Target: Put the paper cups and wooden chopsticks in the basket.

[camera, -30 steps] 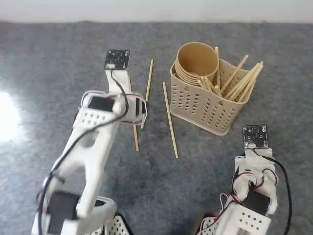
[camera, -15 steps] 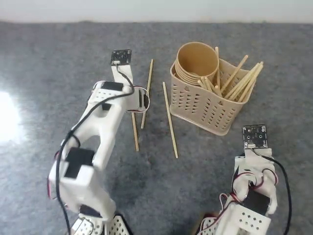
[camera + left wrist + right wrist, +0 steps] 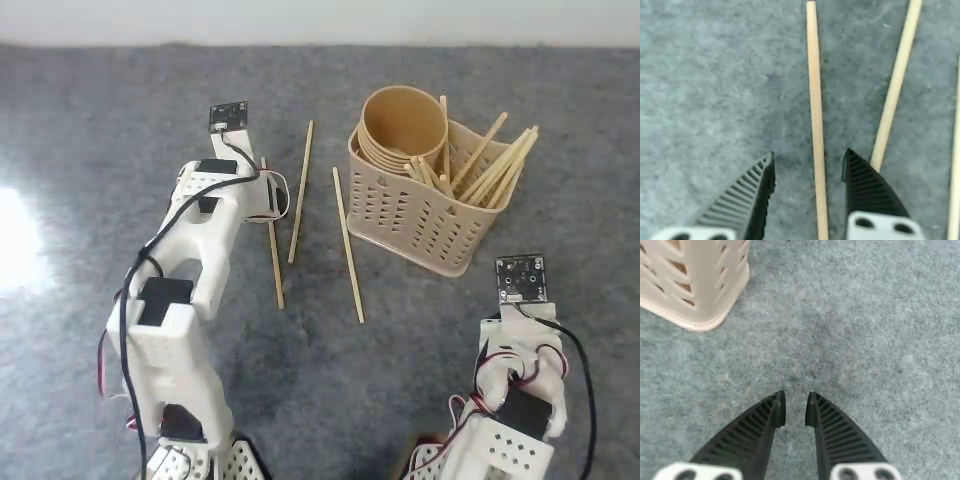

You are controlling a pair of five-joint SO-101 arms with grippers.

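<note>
Grey speckled carpet-like tabletop (image 3: pixel 100 120), pale wall strip (image 3: pixel 320 20) along far edge, bright glare at left

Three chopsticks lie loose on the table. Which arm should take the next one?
Left. The left gripper is open astride a loose wooden chopstick on the grey table; the right gripper is by the beige slotted basket, farther from the loose ones.

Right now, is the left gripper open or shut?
Open. In the left wrist view the left gripper shows a wide gap between its fingers, and one wooden chopstick lies in that gap.
</note>
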